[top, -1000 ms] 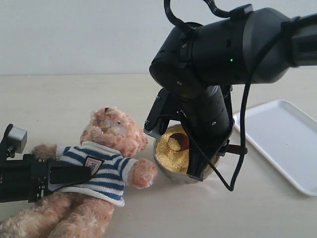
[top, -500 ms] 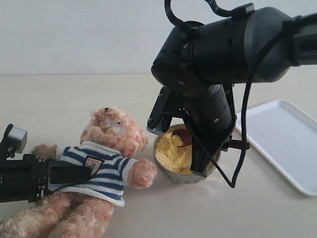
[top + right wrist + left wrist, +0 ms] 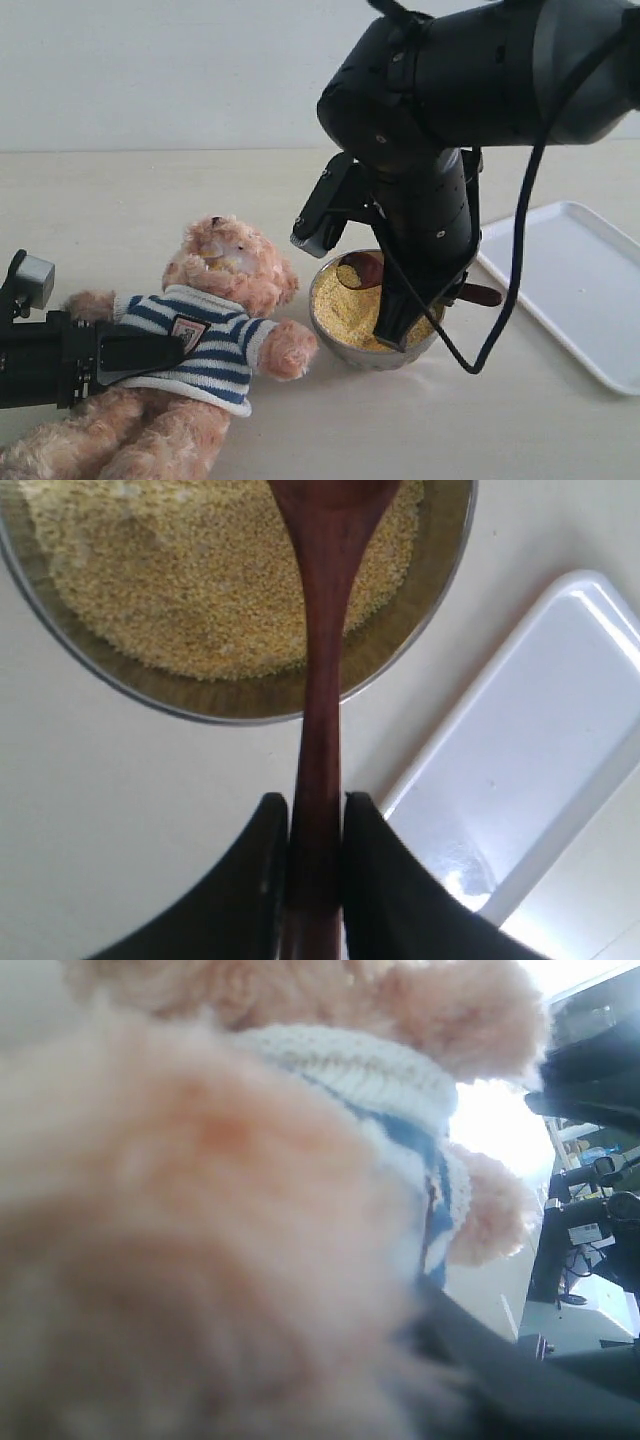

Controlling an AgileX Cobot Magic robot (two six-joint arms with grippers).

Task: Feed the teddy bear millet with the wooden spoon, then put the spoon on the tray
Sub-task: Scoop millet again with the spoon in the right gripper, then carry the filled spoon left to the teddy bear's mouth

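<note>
Exterior view with both wrist views. The teddy bear [image 3: 215, 310] lies on its back on the pale desk [image 3: 120, 200] at 8 o'clock in the exterior view. Its head is toward 12 o'clock and one paw touches the side of the metal bowl [image 3: 345, 350], which stands at its 3 o'clock. The bowl holds the millet [image 3: 350, 305], heaped nearly to the rim.

The right gripper [image 3: 315, 830] hangs above the bowl, clenched on the slim handle of the wooden spoon [image 3: 322, 680]. The right wrist view shows the handle pinched between the two black fingers [image 3: 255, 880]. The spoon's round end sits over the grains at the bowl's 12 o'clock edge. From there the handle runs toward 4 o'clock across the rim, and its tip juts out past the arm.

The tray [image 3: 570, 290] lies flat on the desk at 3 o'clock of the bowl, near it but apart, and nothing rests on it.

The left gripper [image 3: 130, 352] reaches in from 9 o'clock, with one dark finger laid across the bear's striped shirt just below the chest badge. It appears to be grasping the bear's torso, though the second finger is hidden. The left wrist view is filled with blurred fur and the shirt's white knitted hem.
</note>
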